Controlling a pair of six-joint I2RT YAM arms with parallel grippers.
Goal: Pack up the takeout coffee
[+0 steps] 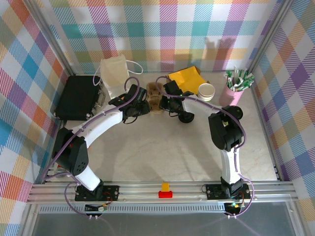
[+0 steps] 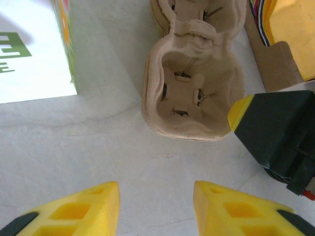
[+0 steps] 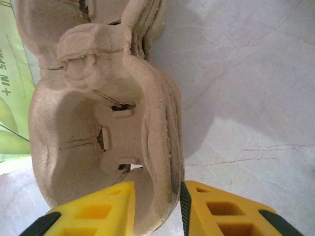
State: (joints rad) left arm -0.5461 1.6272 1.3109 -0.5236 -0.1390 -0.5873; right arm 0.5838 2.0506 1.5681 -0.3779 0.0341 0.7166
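Observation:
The takeout coffee (image 1: 186,117) shows its round black lid on the table, just right of my right gripper. A brown pulp cup carrier (image 1: 155,98) lies between the two grippers. My right gripper (image 1: 163,103) is part open around the carrier's side wall (image 3: 162,147), one yellow finger inside a cup well and one outside, as the right wrist view (image 3: 157,209) shows. My left gripper (image 1: 141,107) is open and empty, hovering over bare table just short of the carrier (image 2: 192,93); its fingertips (image 2: 156,209) stand wide apart. The right gripper's black, yellow-tipped finger (image 2: 275,132) touches the carrier's right edge.
A white paper bag (image 1: 115,73) with green print (image 2: 29,49) stands behind the left gripper. A black box (image 1: 78,96) is at the far left. A yellow packet on cardboard (image 1: 187,77), a lidless cream cup (image 1: 206,91) and a pink cup of sticks (image 1: 234,91) line the back right.

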